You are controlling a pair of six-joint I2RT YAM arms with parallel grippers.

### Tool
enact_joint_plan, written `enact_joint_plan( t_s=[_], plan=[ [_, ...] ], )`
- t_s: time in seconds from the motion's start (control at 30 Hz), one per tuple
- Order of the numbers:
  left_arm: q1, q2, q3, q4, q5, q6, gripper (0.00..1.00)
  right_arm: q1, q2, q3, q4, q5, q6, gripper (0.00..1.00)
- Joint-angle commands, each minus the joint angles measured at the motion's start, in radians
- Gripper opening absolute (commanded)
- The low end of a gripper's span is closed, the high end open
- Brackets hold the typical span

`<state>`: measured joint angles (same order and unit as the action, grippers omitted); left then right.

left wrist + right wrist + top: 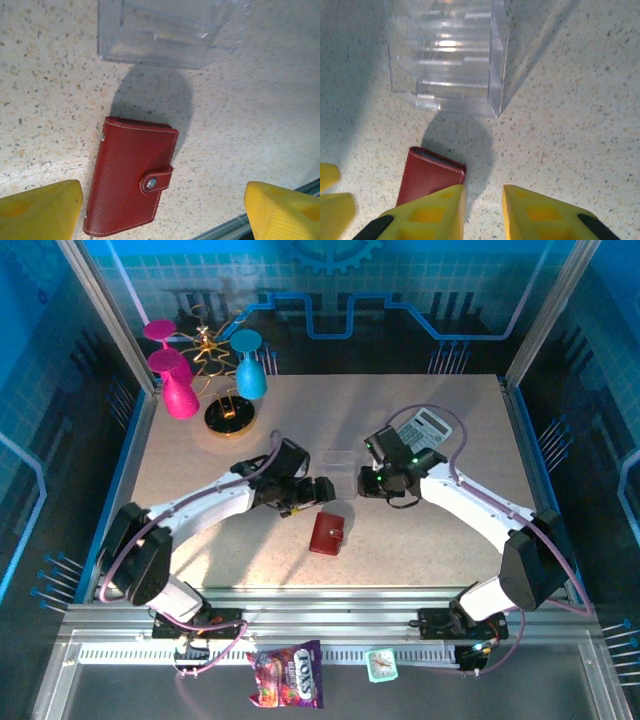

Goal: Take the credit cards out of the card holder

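Left gripper (162, 212): jaws wide apart, empty, straddling the holder at lower frame.
Right gripper (483, 212): narrowly parted, holding nothing.
Card holder (131, 175): snapped closed, frame centre.
Clear box (447, 52): upper frame, contents unclear.

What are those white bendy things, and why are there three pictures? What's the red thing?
They are two robot arms. One picture looks down from above; the other two come from cameras on the wrists. The left hand is open; the right hand is nearly closed. Neither holds anything. The red thing is a card holder, lying snapped shut on the table. Near it stand a clear box and a calculator.
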<state>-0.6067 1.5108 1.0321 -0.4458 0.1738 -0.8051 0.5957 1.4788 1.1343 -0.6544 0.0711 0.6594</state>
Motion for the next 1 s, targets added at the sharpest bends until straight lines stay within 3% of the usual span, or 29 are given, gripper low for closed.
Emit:
enact_joint_plan(
  t_s=[0.0,0.2,0.3,0.57,0.97],
  plan=[
    [0.031,-0.068,-0.097,0.082,0.033,0.022,0.85,0.043,-0.012,-0.030,-0.025,-0.010,0.039,0.27],
    [0.042,-0.088,-0.192,0.138,0.103,0.027,0.80,0.093,0.036,-0.117,0.106,-0.187,0.074,0.29],
    [0.042,-0.084,-0.225,0.140,0.113,0.019,0.78,0.102,0.074,-0.161,0.197,-0.260,0.108,0.36],
    [0.086,-0.140,-0.292,0.169,0.089,0.004,0.79,0.104,0.163,-0.175,0.280,-0.290,0.130,0.54],
    [0.146,-0.331,-0.351,0.147,-0.026,0.037,0.80,0.101,0.266,-0.155,0.365,-0.344,0.143,0.57]
  ],
)
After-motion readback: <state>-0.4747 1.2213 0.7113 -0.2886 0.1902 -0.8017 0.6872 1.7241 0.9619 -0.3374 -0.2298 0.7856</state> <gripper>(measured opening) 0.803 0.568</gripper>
